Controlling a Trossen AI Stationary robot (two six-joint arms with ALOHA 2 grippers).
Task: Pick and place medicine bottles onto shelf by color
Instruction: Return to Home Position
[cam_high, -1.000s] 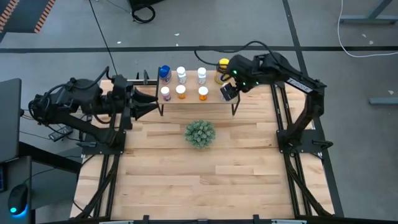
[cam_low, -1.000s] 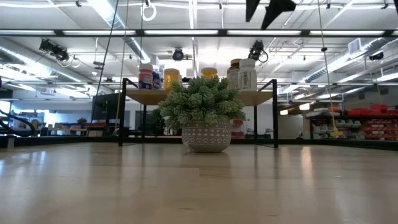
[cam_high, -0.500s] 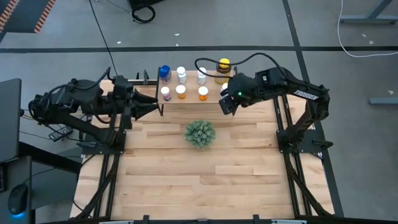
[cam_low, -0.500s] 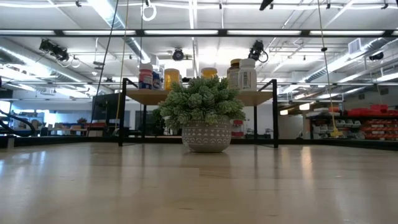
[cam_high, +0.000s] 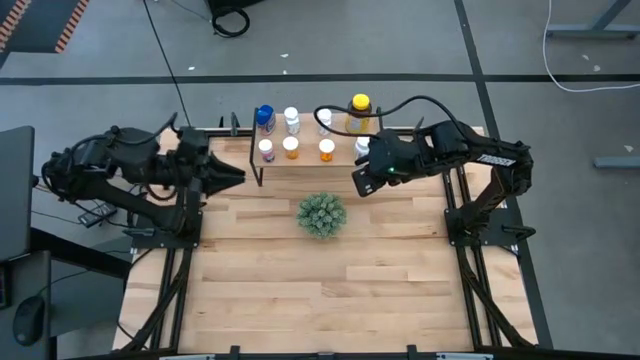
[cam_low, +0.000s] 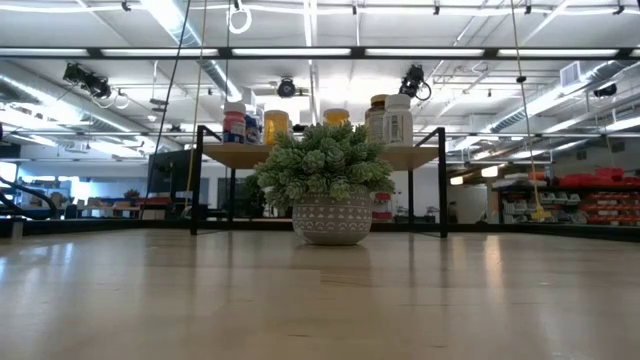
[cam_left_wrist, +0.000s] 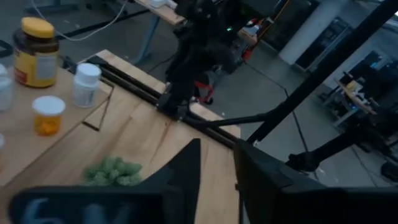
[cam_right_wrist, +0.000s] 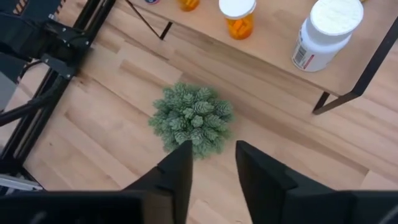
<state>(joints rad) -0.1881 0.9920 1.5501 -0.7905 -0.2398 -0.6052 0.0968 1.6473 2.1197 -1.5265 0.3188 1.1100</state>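
The shelf (cam_high: 345, 160) stands at the table's far edge on black legs. Several medicine bottles stand upright on it in two rows: blue (cam_high: 264, 117), two white (cam_high: 291, 120), amber with a yellow cap (cam_high: 359, 112), purple (cam_high: 266, 150), two orange (cam_high: 327, 150) and a white one (cam_high: 362, 147) at the right end. My right gripper (cam_high: 358, 184) hovers just near of the shelf's right end, open with a narrow gap (cam_right_wrist: 213, 167), holding nothing. My left gripper (cam_high: 240, 175) waits left of the shelf, open (cam_left_wrist: 217, 171).
A green spiky plant (cam_high: 322, 215) in a pale pot (cam_low: 332, 220) sits on the table just near of the shelf, just beyond my right gripper's fingertips in its wrist view (cam_right_wrist: 189, 118). Bare wooden tabletop (cam_high: 320, 290) stretches toward the near edge.
My right gripper has drawn back from above the shelf's right end toward the near edge, uncovering the white bottle standing there. It has also left the top of the low view. The bottles and the plant have stayed put.
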